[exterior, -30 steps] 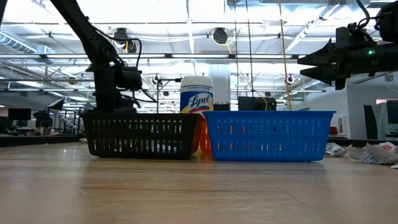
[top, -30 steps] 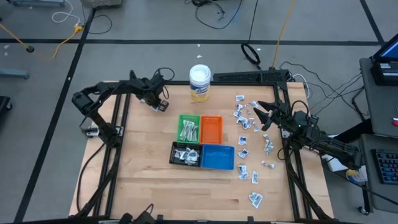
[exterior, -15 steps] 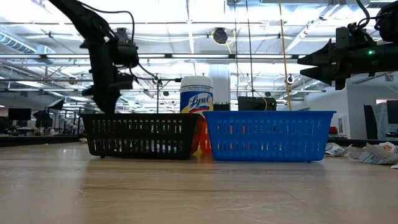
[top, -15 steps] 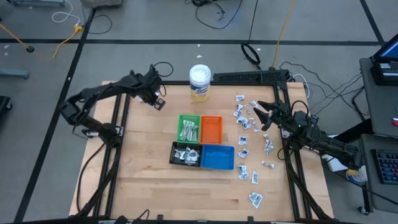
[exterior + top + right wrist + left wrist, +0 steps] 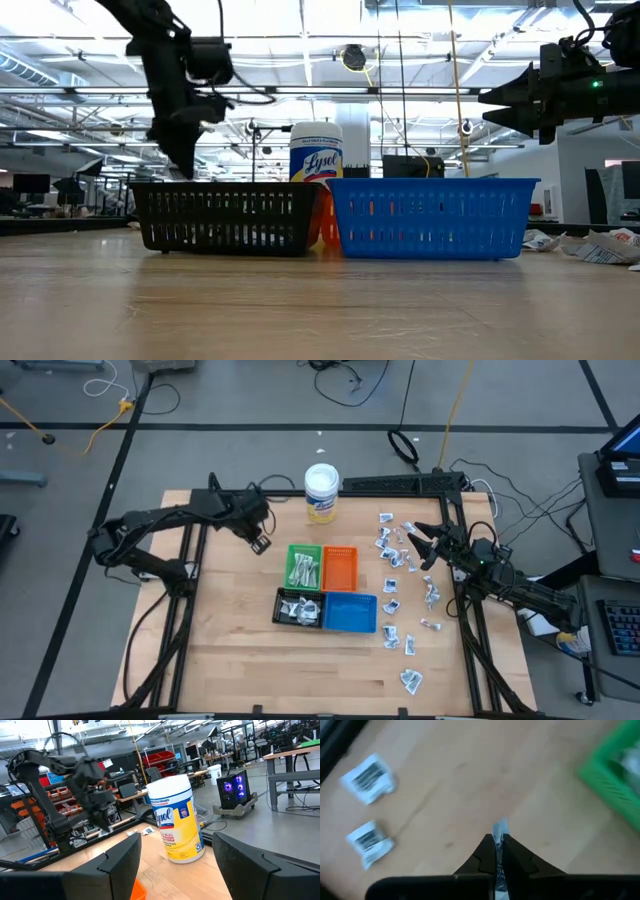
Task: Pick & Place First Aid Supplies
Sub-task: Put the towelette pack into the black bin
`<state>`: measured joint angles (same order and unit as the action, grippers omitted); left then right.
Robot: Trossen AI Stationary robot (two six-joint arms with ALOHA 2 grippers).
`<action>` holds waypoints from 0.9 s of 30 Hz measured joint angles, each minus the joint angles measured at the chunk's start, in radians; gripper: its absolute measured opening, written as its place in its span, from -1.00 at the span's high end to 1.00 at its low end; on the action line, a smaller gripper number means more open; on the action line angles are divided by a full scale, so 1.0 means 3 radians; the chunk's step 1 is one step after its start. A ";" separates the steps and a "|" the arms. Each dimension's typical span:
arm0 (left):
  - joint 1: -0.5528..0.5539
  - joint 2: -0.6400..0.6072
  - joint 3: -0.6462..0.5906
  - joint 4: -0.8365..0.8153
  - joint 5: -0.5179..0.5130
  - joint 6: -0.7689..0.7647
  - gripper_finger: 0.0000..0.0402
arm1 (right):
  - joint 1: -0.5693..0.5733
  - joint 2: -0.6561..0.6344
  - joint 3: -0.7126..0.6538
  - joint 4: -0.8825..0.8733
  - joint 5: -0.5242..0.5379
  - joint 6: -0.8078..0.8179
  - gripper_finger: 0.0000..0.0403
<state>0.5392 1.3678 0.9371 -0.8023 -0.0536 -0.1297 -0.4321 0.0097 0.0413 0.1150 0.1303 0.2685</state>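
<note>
Step in hand, as judged: a carry. The left pincer (image 5: 261, 543) is clenched on a thin pale packet (image 5: 499, 831), whose tip is seen poking out between the tips in the left wrist view. It is held above bare table (image 5: 240, 650), just beside the green tray (image 5: 304, 566), on the side away from the orange tray (image 5: 339, 566). The rest of the first aid supplies (image 5: 400, 560) are scattered along the table's right side, w/ some already lying in the green tray and the black tray (image 5: 299, 608). Two loose packets (image 5: 367, 775) are also seen on the wood near the left pincer.

Next move, prob.: the pincer is to be brought over a tray, lowered inside the rim, then released. The green tray is nearest; which tray is meant can't be told.

The right pincer (image 5: 413, 544) is parked w/ jaws spread wide above the scattered packets, nothing held.

Vs. the earlier frames: the left pincer has been lifted near the table's back-left area, by the tub (image 5: 321, 492). The right arm has not shifted. Tray contents look unchanged.
</note>
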 joint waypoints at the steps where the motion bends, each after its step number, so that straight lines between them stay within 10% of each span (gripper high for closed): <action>1: -0.0108 0.0000 0.0000 0.0022 0.0001 0.0020 0.95 | 0.0000 0.0000 0.0000 0.0001 0.0000 0.0000 -0.20; 27: -0.2073 0.0358 0.0302 0.0229 0.0238 0.0111 0.95 | 0.0000 -0.0001 0.0000 0.0001 0.0000 0.0000 -0.20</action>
<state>-0.0827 1.4753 1.0276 -0.7335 0.0178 -0.0963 -0.4320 0.0094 0.0414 0.1153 0.1303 0.2684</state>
